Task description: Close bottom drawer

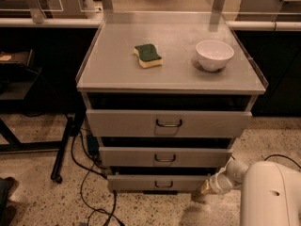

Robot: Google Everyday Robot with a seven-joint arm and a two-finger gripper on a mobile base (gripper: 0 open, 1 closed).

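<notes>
The bottom drawer [155, 183] is the slim grey front at the foot of the grey metal cabinet, with a small dark wire handle [163, 185]. It stands slightly out, with a dark gap above it. My gripper [205, 187] is at the drawer's right end, low by the floor, at the tip of my white arm [270, 194], which comes in from the lower right. It looks to be touching the right edge of the drawer front.
The mid-sized drawer [164, 156] and the tall top drawer [168, 122] are above. A green and yellow sponge [148, 55] and a white bowl [214, 54] sit on the cabinet top [117, 69]. Black cables [89, 182] and a stand leg [63, 149] lie at the left.
</notes>
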